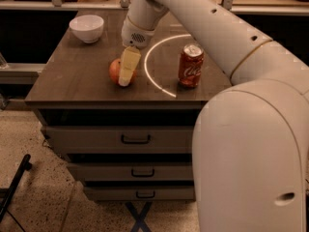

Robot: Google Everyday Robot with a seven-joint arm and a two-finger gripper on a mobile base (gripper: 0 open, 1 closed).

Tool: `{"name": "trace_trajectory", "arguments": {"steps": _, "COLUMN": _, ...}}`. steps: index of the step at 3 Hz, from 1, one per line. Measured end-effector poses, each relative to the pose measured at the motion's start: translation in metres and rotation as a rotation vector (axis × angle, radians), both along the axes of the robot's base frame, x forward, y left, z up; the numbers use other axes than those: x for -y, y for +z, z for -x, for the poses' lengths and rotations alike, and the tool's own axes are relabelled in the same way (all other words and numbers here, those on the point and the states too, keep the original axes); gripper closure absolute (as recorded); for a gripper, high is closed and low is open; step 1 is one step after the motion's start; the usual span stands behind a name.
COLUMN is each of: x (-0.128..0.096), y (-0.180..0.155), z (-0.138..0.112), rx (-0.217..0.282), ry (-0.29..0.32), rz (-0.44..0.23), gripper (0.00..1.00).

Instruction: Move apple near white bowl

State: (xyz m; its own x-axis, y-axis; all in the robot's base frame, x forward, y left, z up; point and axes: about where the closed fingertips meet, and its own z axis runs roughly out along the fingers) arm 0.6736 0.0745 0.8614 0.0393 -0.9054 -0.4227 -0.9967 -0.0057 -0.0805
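The orange-red apple (114, 71) sits on the dark wooden tabletop (77, 76), left of middle. My gripper (126, 76) hangs at a slant over it, its pale fingers (128, 66) covering the apple's right half. The white bowl (87, 28) stands at the far left corner of the tabletop, well behind and to the left of the apple.
A red Coca-Cola can (190, 65) stands upright to the right of the apple, inside a bright ring of light on the wood. My arm (193, 13) reaches in from the upper right and my white body fills the right foreground. Drawers (135, 139) lie below the tabletop.
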Motion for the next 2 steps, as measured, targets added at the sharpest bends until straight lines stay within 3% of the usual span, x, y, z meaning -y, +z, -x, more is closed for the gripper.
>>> {"name": "trace_trajectory", "arguments": {"steps": 1, "x": -0.0112, "y": -0.0023, "z": 0.0129, "rx": -0.013, "ry": 0.022, "rz": 0.022, "gripper": 0.00}}
{"name": "trace_trajectory", "arguments": {"steps": 2, "x": -0.0136, "y": -0.0049, "z": 0.0127, "rx": -0.015, "ry": 0.025, "rz": 0.022, "gripper": 0.16}}
